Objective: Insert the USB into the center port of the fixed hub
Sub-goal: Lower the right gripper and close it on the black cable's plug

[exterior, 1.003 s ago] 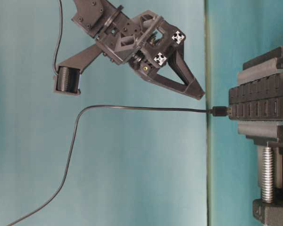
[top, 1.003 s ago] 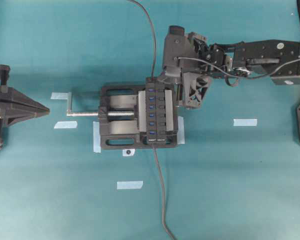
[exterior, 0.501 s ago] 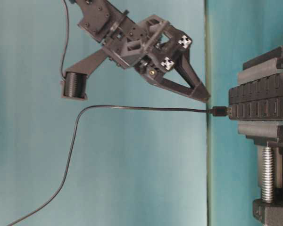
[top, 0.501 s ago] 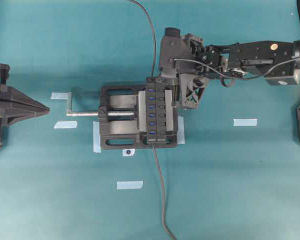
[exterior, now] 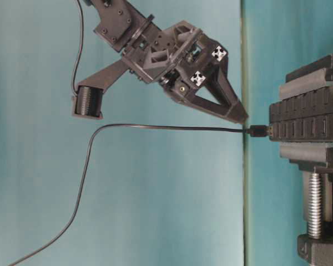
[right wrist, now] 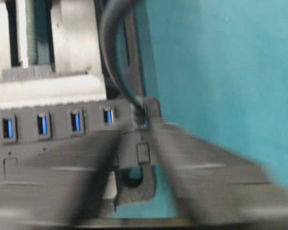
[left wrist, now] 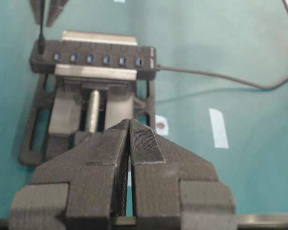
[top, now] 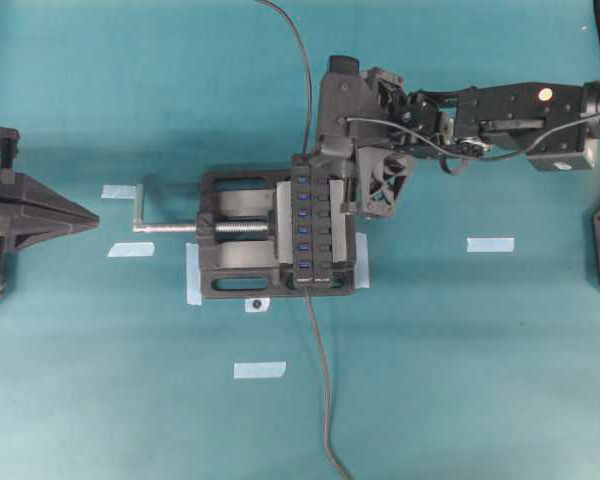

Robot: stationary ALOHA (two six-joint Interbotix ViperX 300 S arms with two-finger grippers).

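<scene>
The teal table (top: pixel 480 400) runs past every edge of the overhead view, with wide bare cloth in front of, behind and to the right of the vise (top: pixel 230 270). 1 vise sits mid-table, and its screw (top: pixel 170 227) and crank point toward the left side. A bare strip lies between the crank and the tip of the left gripper (left wrist: pixel 129 123). 2 arms show. The right arm (top: pixel 520 105) reaches in from the right edge and ends over the far end of the hub (top: pixel 325 225), so room is tight there between the gripper, the vise jaw and the cable. The left arm sits at the left edge, well apart from the vise, and its fingers are pressed flat together on nothing. 1 hub lies clamped in the vise with its row of ports facing up. 2 cables show: the hub's lead (top: pixel 323 400) leaves toward the near edge, and the USB cable (exterior: pixel 155 127) rises from the hub and droops away. The USB (exterior: pixel 259 131) stands plugged into the end port of the row, nearest the right arm. 6 blue ports stay bare beside it, the center port (left wrist: pixel 90 59) among them. The right gripper (exterior: pixel 240 113) hangs just beside the plug. In the blurred right wrist view its fingers are spread apart, released and holding nothing. 4 pale tape strips (top: pixel 259 370) lie apart from the vise.
</scene>
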